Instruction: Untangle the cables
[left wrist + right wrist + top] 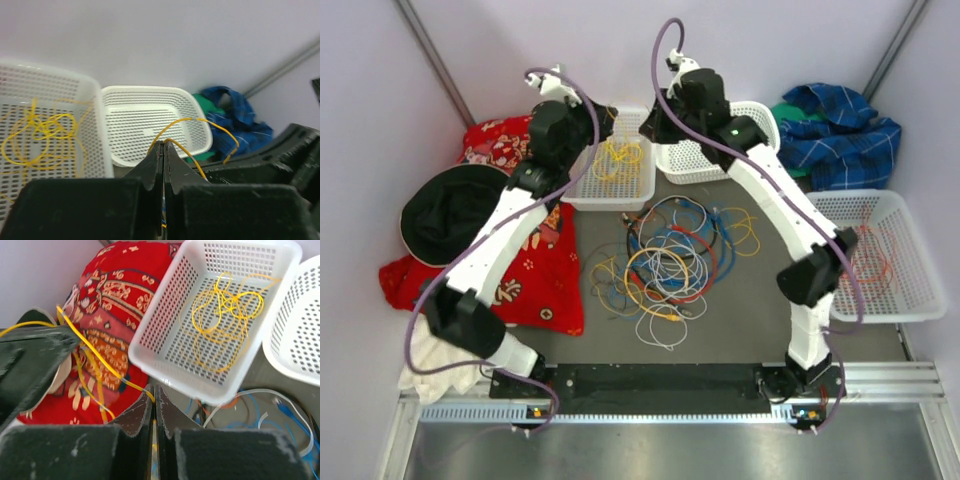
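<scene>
A tangle of thin cables [670, 255] in blue, orange, yellow, white and black lies on the table between the arms. My left gripper [595, 125] hangs above the left white basket [582, 185]. In the left wrist view it [163, 144] is shut on a thin yellow cable [200, 120] that loops up and right. My right gripper [655, 125] is close beside it. In the right wrist view it [153, 396] is shut on the same kind of yellow cable [95, 352], which runs up left to the other gripper. Several yellow cables [618, 158] lie in the left basket.
A second white basket [760, 115] stands at the back middle, with no cables visible in it. A third basket [910, 290] at the right holds a red-orange cable [872, 258]. A red patterned cloth [535, 270] and a black hat [455, 210] lie left; a blue plaid cloth [845, 130] lies back right.
</scene>
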`<state>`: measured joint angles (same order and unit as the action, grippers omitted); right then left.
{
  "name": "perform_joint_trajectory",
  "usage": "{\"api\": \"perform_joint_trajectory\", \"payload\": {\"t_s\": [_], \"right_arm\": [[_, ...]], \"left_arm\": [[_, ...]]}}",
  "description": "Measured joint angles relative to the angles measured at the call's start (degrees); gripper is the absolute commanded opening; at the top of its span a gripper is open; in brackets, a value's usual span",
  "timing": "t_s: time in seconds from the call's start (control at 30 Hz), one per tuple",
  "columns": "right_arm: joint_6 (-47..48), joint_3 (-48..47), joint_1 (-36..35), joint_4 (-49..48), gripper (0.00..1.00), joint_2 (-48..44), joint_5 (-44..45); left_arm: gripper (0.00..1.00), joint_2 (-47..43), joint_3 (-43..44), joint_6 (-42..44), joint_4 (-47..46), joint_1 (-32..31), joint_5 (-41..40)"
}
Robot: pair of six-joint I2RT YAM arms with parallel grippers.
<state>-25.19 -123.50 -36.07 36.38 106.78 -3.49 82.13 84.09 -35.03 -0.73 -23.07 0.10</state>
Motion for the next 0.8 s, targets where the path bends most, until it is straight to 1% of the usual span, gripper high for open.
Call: {"api": "perform_joint_trajectory", "payload": {"t_s": [0.07,0.13,0.27,0.33,0.37,0.4,0.43,0.47,0.5,0.53,0.57,0.6,0.7,0.8], "right_arm": [[-1.01,-6.64,1.31,0.2,0.0,6.95,-1.51],[-1.92,-11.19,2.58,0.0,0.0,12.44,-2.67],[-4.04,-13.55,5.18,-1.92,0.0,20.72,-5.7],[-4.94,-14.05,5.97,-2.51,0.13,24.13,-7.41],[-5.35,-14.45,6.29,-3.08,0.24,25.9,-8.41],[-5.77,-15.19,6.51,-3.21,0.52,27.54,-9.35],[-6.23,-15.96,6.58,-3.52,0.63,28.92,-10.25],[-6.51,-16.92,6.58,-4.0,0.74,30.38,-11.37],[-6.6,-17.46,6.56,-4.33,0.9,31.43,-12.28],[-6.71,-17.75,6.47,-4.7,0.97,32.06,-13.29],[-6.8,-17.9,6.4,-4.94,0.99,32.39,-13.94],[-6.78,-17.88,6.29,-5.11,0.99,32.41,-14.51],[-6.56,-17.75,6.19,-7.04,0.99,31.85,-14.99],[-6.12,-12.94,6.19,-8.59,0.99,28.02,-14.05]], "left_arm": [[0.0,7.06,6.47,0.55,4.02,1.36,-2.69],[0.0,13.42,11.13,0.7,7.56,2.69,-4.61],[0.0,26.08,17.81,0.46,13.25,6.1,-6.23],[0.02,31.71,20.59,0.26,15.76,7.89,-6.36],[0.03,33.73,21.68,0.22,16.59,8.55,-6.4],[0.1,36.68,23.52,0.22,18.12,9.38,-6.4],[0.19,38.32,24.55,0.24,18.67,9.9,-6.4],[0.3,39.85,25.59,0.39,19.34,10.45,-6.43],[0.38,41.4,26.8,0.52,20.11,10.99,-6.38],[0.54,42.36,27.82,0.81,20.55,11.41,-6.38],[0.68,43.1,28.87,0.94,21.03,11.78,-6.45],[0.99,43.5,29.79,1.31,21.4,12.02,-6.64],[0.99,43.32,32.11,1.97,20.87,12.17,-7.37],[0.99,41.48,31.76,1.99,19.12,12.02,-7.63]]}}
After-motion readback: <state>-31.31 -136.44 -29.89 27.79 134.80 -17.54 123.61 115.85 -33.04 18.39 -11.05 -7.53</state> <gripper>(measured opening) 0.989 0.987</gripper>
